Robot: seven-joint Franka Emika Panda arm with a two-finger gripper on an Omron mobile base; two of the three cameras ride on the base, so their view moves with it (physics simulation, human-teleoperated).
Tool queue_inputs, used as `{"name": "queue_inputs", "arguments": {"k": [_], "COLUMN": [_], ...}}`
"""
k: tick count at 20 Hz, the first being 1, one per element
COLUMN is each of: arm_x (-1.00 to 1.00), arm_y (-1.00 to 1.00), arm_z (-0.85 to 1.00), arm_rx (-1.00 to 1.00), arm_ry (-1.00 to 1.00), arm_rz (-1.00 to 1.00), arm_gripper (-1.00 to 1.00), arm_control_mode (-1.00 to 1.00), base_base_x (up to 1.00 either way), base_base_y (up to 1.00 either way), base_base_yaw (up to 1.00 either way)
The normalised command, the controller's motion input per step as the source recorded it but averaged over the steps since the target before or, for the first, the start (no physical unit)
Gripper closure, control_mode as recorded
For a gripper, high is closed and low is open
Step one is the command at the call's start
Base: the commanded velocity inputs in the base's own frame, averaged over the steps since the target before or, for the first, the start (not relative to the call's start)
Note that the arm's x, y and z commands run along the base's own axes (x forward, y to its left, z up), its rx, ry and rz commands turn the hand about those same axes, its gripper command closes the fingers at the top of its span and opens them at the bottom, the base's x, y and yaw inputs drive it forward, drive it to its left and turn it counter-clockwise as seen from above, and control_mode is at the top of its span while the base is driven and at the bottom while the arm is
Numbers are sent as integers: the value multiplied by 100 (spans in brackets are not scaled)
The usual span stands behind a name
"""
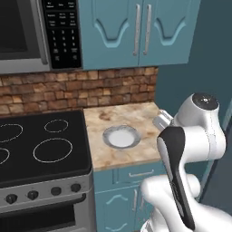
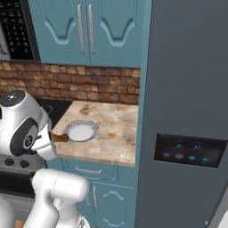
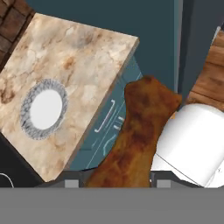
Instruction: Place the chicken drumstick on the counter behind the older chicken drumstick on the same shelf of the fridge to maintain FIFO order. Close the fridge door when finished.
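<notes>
The chicken drumstick (image 3: pixel 140 131), glossy reddish-brown, rises between my fingertips in the hand view, its thick end pointing away from me. My gripper (image 3: pixel 118 183) is shut on it and hangs past the front edge of the counter (image 3: pixel 83 61), above the teal cabinet fronts. In the right base view a brown tip of the drumstick (image 2: pixel 60 138) sticks out from behind my arm, next to the plate. The dark slate-grey fridge (image 2: pixel 187 67) stands right of the counter (image 2: pixel 111 129), showing its front with the blue-lit panel. The fridge's inside, the shelf and the older drumstick are hidden.
A small grey-rimmed white plate (image 1: pixel 121 136) lies bare on the counter (image 1: pixel 131 115). A black stovetop (image 1: pixel 41 145) adjoins the counter on the left, under a microwave (image 1: pixel 31 31). Teal wall cabinets (image 2: pixel 89 31) hang above. Wooden floor (image 3: pixel 212 70) shows below.
</notes>
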Motion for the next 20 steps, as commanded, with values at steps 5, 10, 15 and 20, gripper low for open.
{"name": "queue_inputs", "arguments": {"k": [5, 10, 15, 20], "arm_x": [0, 0, 0, 0], "arm_y": [0, 0, 0, 0], "arm_z": [0, 0, 0, 0], "arm_rx": [0, 0, 0, 0], "arm_ry": [0, 0, 0, 0], "arm_rz": [0, 0, 0, 0], "arm_gripper": [100, 100, 100, 100], "arm_control_mode": [100, 100, 100, 100], "base_base_x": [-100, -92, -28, 13], "base_base_y": [-2, -48, -95, -100], "base_base_yaw": [-13, -22, -18, -14]}}
